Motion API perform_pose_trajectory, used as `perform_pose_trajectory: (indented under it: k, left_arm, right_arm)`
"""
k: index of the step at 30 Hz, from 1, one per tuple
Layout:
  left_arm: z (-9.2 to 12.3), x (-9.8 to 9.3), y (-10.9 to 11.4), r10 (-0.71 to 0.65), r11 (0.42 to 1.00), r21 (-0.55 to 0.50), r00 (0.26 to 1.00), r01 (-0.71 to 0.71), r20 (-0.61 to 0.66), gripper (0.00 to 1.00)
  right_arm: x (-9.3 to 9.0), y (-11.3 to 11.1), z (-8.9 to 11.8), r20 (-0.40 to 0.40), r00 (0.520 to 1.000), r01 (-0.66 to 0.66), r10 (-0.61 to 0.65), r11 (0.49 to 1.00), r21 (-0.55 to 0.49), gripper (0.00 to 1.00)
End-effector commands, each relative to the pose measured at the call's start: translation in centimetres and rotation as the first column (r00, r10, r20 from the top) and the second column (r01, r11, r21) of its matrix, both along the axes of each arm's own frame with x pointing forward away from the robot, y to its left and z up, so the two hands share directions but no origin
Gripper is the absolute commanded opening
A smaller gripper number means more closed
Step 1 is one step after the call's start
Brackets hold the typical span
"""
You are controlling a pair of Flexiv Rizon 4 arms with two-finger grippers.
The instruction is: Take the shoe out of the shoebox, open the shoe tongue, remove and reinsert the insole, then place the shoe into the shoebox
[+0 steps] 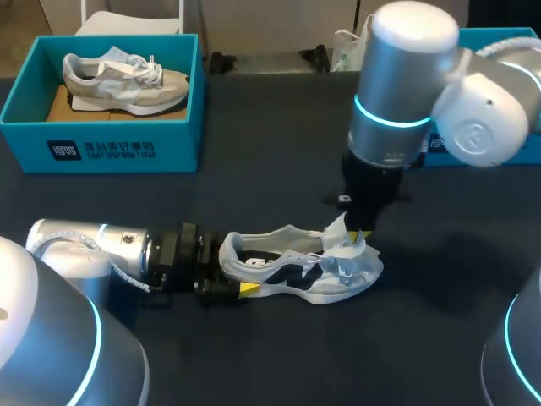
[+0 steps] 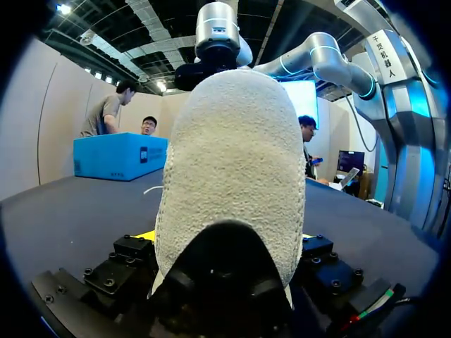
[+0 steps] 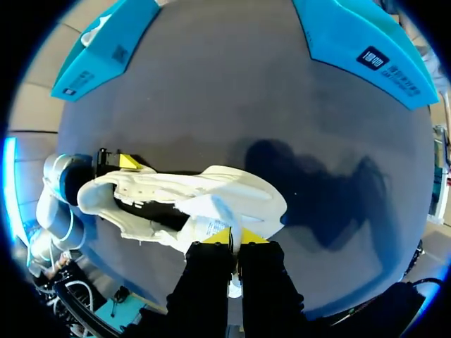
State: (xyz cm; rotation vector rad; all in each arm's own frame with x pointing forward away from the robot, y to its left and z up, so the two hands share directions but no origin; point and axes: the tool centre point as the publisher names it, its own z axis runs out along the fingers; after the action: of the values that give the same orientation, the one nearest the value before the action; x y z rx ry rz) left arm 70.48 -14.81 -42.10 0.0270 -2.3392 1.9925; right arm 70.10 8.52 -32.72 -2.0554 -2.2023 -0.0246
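L gripper [image 2: 225,238] clamped the shoe [image 1: 297,272] by its heel, toe pointing away. R gripper [image 3: 235,238] hung over the forefoot, tips pinched on the tongue [image 3: 210,210].

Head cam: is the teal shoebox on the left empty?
No, a grey-and-white sneaker lies inside the teal shoebox.

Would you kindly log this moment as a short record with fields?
shoe: on the table, outside the shoebox
left gripper: shut on the shoe's heel
right gripper: shut on the tongue, above the toe end
shoebox: far left of the table, holds a second shoe
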Motion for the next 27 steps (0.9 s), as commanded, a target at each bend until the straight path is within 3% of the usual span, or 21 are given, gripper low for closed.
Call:
perform_pose_trajectory:
  k: [1, 14, 20, 27]
  left_arm:
    - [0.0, -0.1, 0.0, 0.004, 1.000, 0.003, 1.000, -0.004, 0.001, 0.00]
    - [0.0, -0.1, 0.0, 0.004, 1.000, 0.003, 1.000, -0.004, 0.001, 0.00]
    - [0.0, -0.1, 0.0, 0.004, 1.000, 0.003, 1.000, -0.004, 0.001, 0.00]
    - [0.0, -0.1, 0.0, 0.004, 1.000, 0.003, 1.000, -0.004, 0.001, 0.00]
  right_arm:
    - [-0.5, -1.3, -0.8, -0.011, 1.000, 0.010, -0.008, 0.975, 0.221, 0.00]
    - [-1.7, -3.1, -3.4, 0.042, 0.997, -0.071, 0.060, 0.932, 0.355, 0.00]
    - [-2.0, -3.3, -4.0, 0.074, 0.995, -0.088, 0.065, 0.924, 0.371, 0.16]
    - [-2.4, -4.3, -3.7, 0.106, 0.993, -0.091, 0.056, 0.930, 0.357, 0.27]
